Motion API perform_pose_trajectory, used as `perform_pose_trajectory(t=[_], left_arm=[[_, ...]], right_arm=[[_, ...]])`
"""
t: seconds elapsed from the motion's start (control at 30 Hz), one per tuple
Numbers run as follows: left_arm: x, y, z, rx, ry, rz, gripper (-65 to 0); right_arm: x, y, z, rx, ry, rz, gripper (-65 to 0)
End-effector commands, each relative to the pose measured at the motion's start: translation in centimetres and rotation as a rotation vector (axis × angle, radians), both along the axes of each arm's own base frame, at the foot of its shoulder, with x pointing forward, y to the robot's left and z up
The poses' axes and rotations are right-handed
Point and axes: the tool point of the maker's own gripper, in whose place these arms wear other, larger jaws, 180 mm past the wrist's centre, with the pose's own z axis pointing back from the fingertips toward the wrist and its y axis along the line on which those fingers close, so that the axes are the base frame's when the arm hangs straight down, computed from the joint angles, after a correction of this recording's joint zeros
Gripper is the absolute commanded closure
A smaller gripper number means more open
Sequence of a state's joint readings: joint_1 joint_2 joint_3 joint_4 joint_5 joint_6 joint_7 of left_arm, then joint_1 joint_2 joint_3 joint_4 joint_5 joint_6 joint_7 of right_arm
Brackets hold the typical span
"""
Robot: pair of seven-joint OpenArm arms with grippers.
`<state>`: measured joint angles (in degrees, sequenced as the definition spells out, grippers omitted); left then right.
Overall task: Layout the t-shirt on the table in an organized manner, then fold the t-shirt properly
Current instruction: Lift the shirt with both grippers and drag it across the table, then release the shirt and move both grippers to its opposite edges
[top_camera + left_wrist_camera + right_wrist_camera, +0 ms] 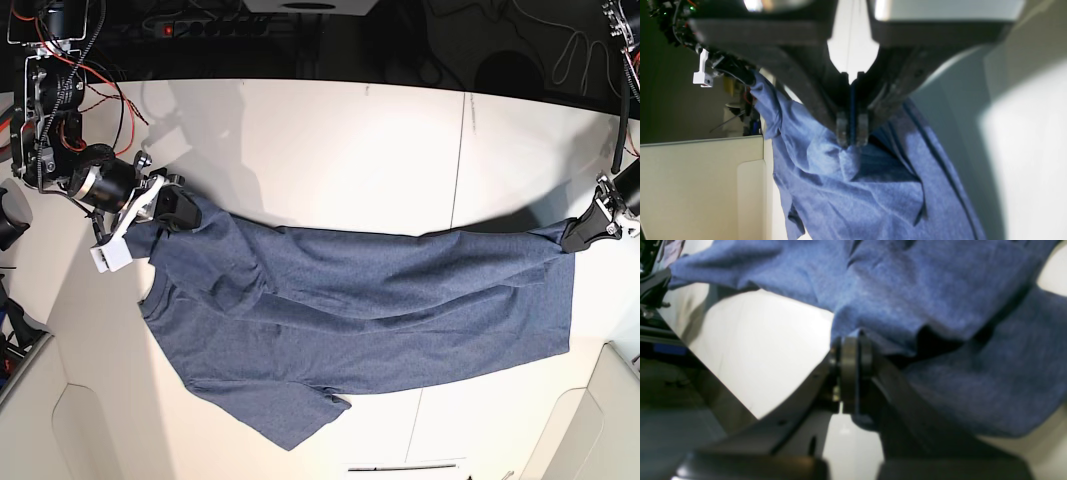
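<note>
The navy-blue t-shirt (350,310) is stretched sideways across the off-white table (350,150), its upper edge pulled taut between both grippers and the rest draped toward the front. At the shirt's left end in the base view, my right gripper (180,210) is shut on a corner of the fabric. My left gripper (572,238) is shut on the shirt's far right corner. In the left wrist view the left gripper (852,133) pinches a thin fold of the t-shirt (857,193). The right wrist view has the right gripper (853,350) clamped on the t-shirt (923,290) above the table (766,350).
A thin dark seam (462,160) crosses the table right of centre. Cables and a power strip (210,25) lie beyond the back edge. Raised white panels stand at the front left corner (40,420) and front right corner (600,410). A small white block (108,257) hangs by the right gripper.
</note>
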<state>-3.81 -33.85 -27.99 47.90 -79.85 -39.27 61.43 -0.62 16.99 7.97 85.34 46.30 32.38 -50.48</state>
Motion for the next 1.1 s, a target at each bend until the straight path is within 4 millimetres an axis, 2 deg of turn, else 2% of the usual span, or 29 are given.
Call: perform_pose_trajectory(t=[0.0,0.07,0.13,0.43,0.53,0.57,0.6,0.77,0.87,1.0,1.07], left_arm=[[1.1,1.7,2.2,0.042,-0.062,0.017,0.0],[1.0,2.9,2.2,0.100,-0.049,0.026,0.0],[0.8,4.0,2.3,0.156,-0.030,0.026,0.0],[0.2,6.7,3.9,0.238,-0.001,0.005,0.0],[0.2,7.4,4.5,0.256,-0.003,0.008,-18.8],[0.2,7.5,4.6,0.260,-0.003,0.009,-24.1],[0.1,7.6,4.6,0.262,-0.003,0.008,-26.3],[0.2,7.5,4.7,0.256,-0.008,0.011,-26.6],[0.8,7.6,5.6,0.224,-0.058,0.042,-26.6],[2.0,8.3,6.3,0.232,-0.137,0.129,-26.5],[2.3,8.2,5.4,0.276,-0.128,0.133,-26.4]], right_arm=[[1.1,-0.3,1.3,-0.002,-0.052,-0.002,-2.9],[1.1,-0.6,1.2,-0.019,-0.052,0.000,-13.1],[1.0,-1.2,1.2,-0.034,-0.051,0.002,-16.1],[1.2,-3.8,1.5,-0.077,-0.048,-0.021,-16.1],[1.6,-4.0,2.4,-0.027,-0.066,-0.048,-16.1],[1.7,-3.9,2.7,-0.012,-0.070,-0.054,-16.1],[1.8,-3.8,2.9,0.001,-0.074,-0.056,-16.1],[2.0,-3.8,3.1,0.008,-0.081,-0.057,-16.1],[2.3,-3.8,3.4,0.017,-0.099,-0.068,-16.1],[4.4,-3.1,5.4,0.075,-0.201,-0.117,-16.0],[5.7,-2.2,6.4,0.092,-0.245,-0.127,-14.7]])
